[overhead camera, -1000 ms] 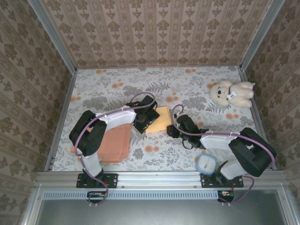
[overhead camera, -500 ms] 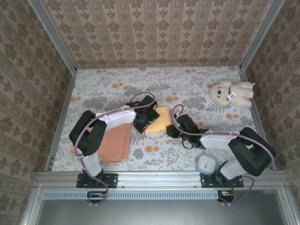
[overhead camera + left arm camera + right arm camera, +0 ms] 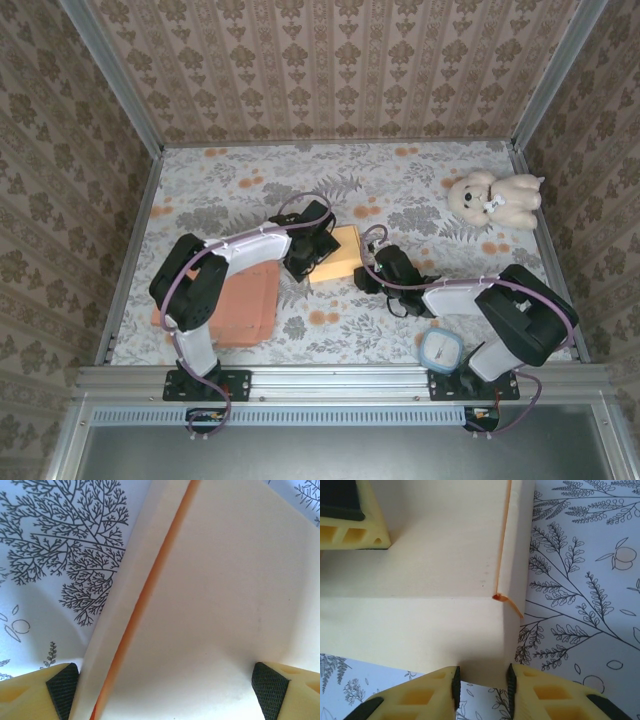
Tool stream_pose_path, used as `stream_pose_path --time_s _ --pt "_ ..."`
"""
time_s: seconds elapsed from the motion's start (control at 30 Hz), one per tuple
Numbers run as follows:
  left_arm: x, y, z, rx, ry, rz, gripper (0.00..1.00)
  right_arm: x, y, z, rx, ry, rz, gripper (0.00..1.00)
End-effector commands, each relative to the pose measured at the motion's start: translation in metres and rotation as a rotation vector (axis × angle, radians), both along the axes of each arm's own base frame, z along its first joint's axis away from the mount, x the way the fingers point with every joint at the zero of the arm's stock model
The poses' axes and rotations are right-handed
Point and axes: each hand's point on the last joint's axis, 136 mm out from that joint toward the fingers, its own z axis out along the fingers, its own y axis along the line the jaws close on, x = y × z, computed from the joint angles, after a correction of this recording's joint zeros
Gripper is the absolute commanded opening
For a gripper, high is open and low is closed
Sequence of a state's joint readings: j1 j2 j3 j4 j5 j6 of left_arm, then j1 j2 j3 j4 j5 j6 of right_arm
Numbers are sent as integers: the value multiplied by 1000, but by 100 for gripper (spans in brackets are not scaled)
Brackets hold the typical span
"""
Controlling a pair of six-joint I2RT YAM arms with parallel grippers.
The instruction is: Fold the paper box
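Right arm's elbow has swung inward since a second ago; paper box [image 3: 342, 252] sits at mid-table between both grippers, fold under way.
Right gripper [image 3: 482, 677] is pinched narrow on the box's near corner wall. Left gripper [image 3: 165, 695] stands spread wide, pads [image 3: 62, 695] straddling a flat panel, gripping nothing. Judged: thin card, light, stiff only off the creases, easily dented, apt to slide on the floral cloth [image 3: 420, 190]; best taken at flap edges or corners, the other hand bracing the panel. Right wrist view gives an orange sliver [image 3: 501, 598] at the raised corner and the left finger [image 3: 350, 527] on the panel; from above these are too small to make out.
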State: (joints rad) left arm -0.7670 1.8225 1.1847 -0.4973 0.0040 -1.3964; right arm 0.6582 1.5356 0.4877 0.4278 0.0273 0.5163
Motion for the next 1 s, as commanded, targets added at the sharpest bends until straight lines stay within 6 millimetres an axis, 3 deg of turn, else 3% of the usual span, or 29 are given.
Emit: stream_pose_path --time_s 0.0,0.17,0.73,0.97 --pt "-44 41 -48 189 203 -33 92 16 8 11 9 -101 0 32" --pt "-44 41 -48 191 201 -42 92 25 11 0 2 -117 -9 32" --pt "-44 36 -48 176 206 -61 90 55 12 3 -2 -250 -84 35" --pt "-45 25 -50 146 220 -87 90 71 33 -3 -52 -302 -25 40"
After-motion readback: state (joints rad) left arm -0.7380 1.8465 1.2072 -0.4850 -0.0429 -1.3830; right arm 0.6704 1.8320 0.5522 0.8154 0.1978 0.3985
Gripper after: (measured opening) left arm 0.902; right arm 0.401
